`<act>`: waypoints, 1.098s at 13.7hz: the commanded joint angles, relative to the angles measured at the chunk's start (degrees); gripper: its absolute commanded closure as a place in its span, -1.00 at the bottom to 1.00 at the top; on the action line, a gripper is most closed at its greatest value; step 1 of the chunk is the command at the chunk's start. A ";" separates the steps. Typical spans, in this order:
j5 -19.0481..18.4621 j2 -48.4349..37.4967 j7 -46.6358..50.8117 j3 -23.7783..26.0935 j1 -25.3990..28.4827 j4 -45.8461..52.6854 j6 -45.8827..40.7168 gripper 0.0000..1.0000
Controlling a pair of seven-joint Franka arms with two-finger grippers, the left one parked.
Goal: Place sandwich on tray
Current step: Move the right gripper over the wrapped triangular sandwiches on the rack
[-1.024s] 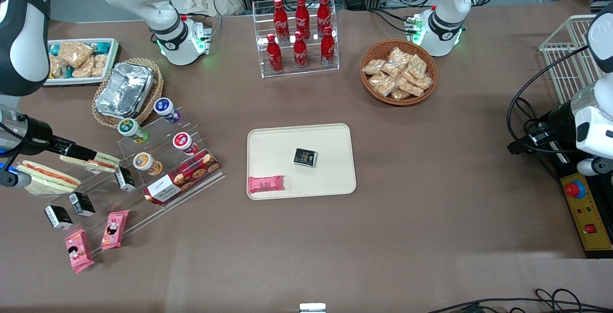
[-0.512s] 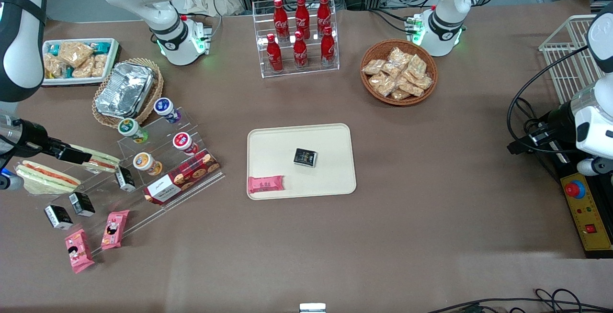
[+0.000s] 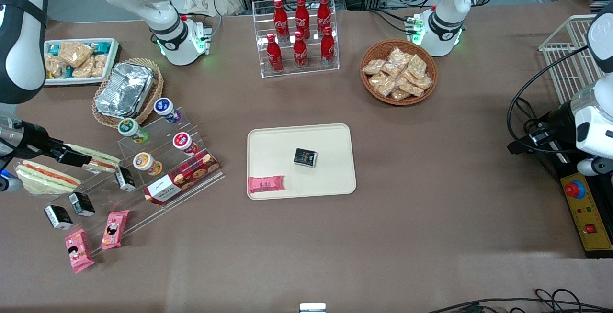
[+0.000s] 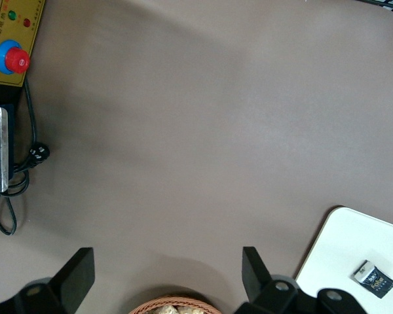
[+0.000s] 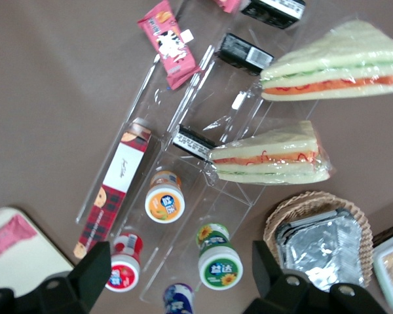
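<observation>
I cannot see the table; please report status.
Gripper open, empty, above the clear rack. Sandwich on the rack, not grasped. Tray already holds pink bar, black packet.

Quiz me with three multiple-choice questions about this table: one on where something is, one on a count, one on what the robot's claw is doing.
1. Where are the two clear-wrapped triangular wedge sandwiches? A in the foil container; B at the clear stepped acrylic stand; C in the wicker basket.
2. How many red cola bottles? A four; B six; C eight.
3. The right gripper is: A open, empty; B shut on a sandwich; C shut on a bottle.
Answers: B, both lie at the stand, none on the cream rectangular tray; B, two rows of three; A, its fingers are apart above the stand, nothing between.
</observation>
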 commanded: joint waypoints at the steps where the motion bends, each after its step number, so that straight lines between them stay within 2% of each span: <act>1: 1.16 0.53 5.13 0.21 -0.31 0.79 0.59 -0.93; 9: 0.64 0.80 9.61 -0.48 -0.74 0.97 -0.02 -0.94; 13: 0.28 2.20 10.05 -6.19 -1.89 0.97 1.11 -0.94; 15: 0.28 2.29 13.37 -7.69 -1.89 0.97 3.13 -0.94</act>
